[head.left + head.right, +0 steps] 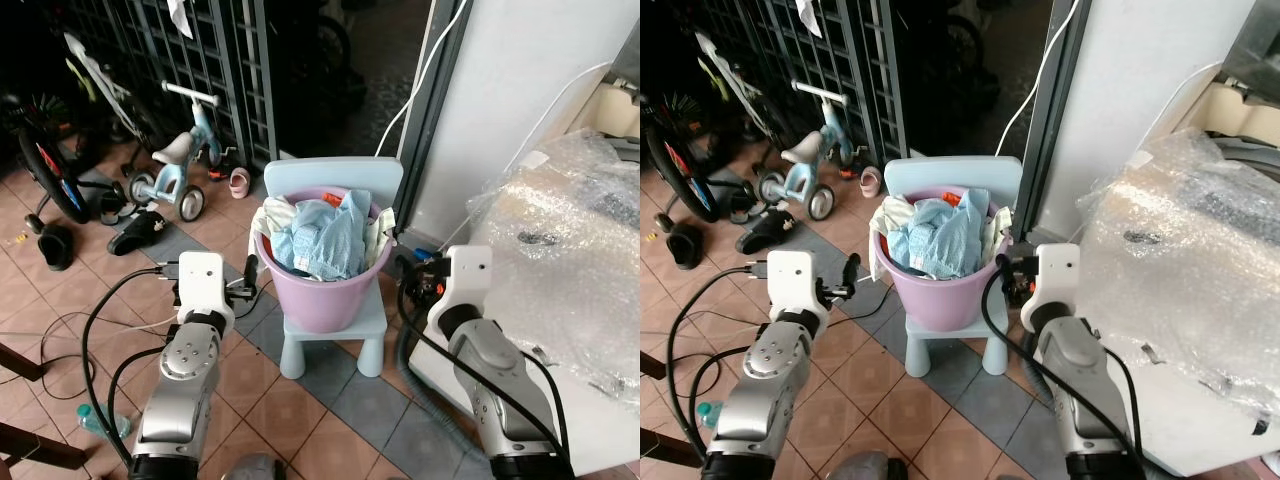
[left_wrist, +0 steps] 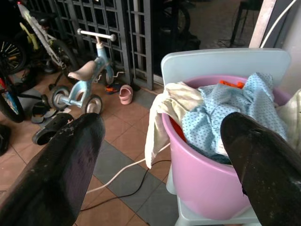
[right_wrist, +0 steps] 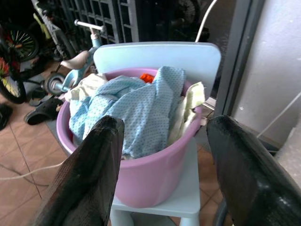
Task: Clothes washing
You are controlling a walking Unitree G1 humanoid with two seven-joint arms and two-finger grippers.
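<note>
Tiled porch floor point(image 1: 300, 400): pink bucket point(image 1: 320, 290) of clothes point(image 1: 325, 240) on blue chair point(image 1: 335, 325), untouched; left claw point(image 2: 160, 155) and right claw point(image 3: 162, 155) both spread, flanking it.

A tub point(image 1: 322, 290) heaped with clothes point(image 1: 325, 238) sits on a small chair point(image 1: 335, 330) straight ahead, between the left gripper point(image 1: 250, 272) and right gripper point(image 1: 405, 272), with a balance bike point(image 1: 175, 170) behind to the left and a plastic-wrapped machine point(image 1: 560, 260) to the right.
</note>
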